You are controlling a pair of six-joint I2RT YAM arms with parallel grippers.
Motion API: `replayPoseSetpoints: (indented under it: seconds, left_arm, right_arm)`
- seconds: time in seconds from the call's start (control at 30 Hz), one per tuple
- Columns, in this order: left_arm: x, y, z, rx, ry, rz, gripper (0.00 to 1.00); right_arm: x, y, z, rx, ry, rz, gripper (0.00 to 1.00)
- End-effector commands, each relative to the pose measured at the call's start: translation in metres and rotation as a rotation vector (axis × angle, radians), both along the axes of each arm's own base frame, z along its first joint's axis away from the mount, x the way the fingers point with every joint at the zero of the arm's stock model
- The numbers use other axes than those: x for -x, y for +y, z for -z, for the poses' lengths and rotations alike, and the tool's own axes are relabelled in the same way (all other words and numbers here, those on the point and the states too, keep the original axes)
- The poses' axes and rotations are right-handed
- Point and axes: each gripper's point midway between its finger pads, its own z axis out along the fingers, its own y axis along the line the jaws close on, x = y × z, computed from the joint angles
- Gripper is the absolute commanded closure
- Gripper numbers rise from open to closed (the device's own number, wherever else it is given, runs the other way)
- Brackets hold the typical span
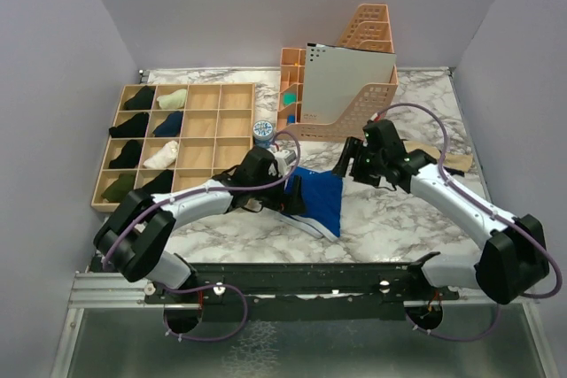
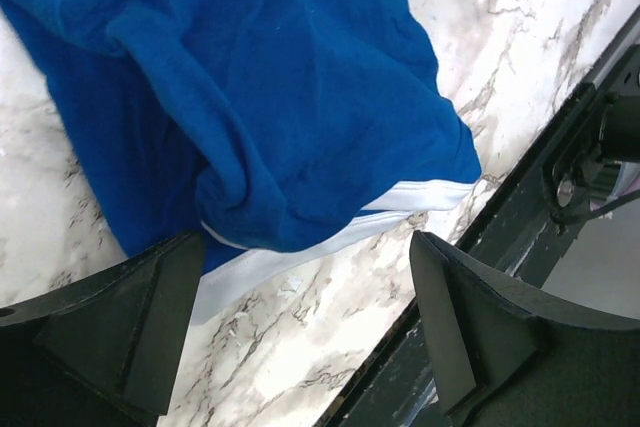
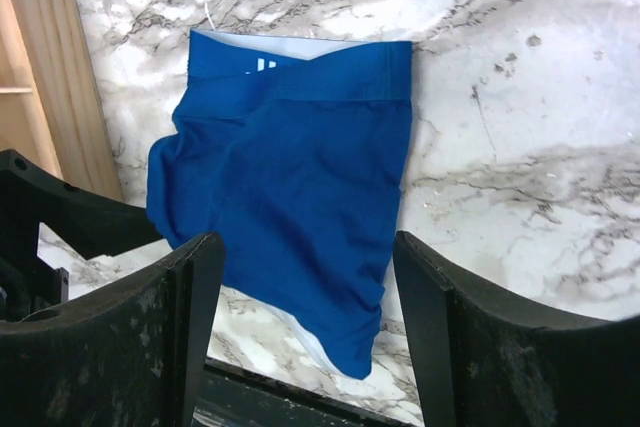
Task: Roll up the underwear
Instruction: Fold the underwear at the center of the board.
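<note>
One underwear (image 1: 321, 199), two pincers (image 2: 305, 247) (image 3: 307, 242)

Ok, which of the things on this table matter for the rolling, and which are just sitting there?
In the job: blue underwear, lying crumpled, not yet rolled; left gripper and right gripper, both open above it.

Lying about: wooden tray with rolled bundles; orange file rack with its grey-white sheet; small blue-topped container; tan item at the right edge.
</note>
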Motion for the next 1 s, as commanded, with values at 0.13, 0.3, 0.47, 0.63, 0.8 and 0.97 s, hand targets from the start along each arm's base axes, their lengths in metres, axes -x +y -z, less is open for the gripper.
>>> replayPoseSetpoints:
  seconds: [0.13, 0.3, 0.47, 0.63, 0.8, 0.97]
  left_arm:
    - [0.0, -0.022, -0.011, 0.084, -0.068, 0.17, 0.12]
    - [0.007, -0.024, -0.005, 0.092, -0.031, 0.21, 0.17]
    - [0.008, -0.019, 0.001, 0.05, -0.009, 0.19, 0.3]
    - [0.007, -0.014, -0.003, 0.025, 0.002, 0.156, 0.52]
    - [0.007, -0.015, -0.02, 0.027, 0.059, 0.105, 0.83]
    - [0.006, -0.007, -0.035, -0.054, 0.13, 0.052, 0.99]
  right_arm:
    - [-0.013, 0.014, 0.0, 0.014, 0.021, -0.094, 0.28]
    - [-0.015, 0.018, 0.003, 0.015, 0.036, -0.123, 0.28]
    - [-0.016, 0.032, 0.005, -0.029, 0.051, -0.192, 0.29]
    - [-0.015, 0.05, 0.012, -0.078, 0.09, -0.277, 0.36]
    - [-0.017, 0.054, 0.021, -0.074, 0.12, -0.303, 0.4]
    - [-0.015, 0.057, 0.024, -0.093, 0.135, -0.314, 0.42]
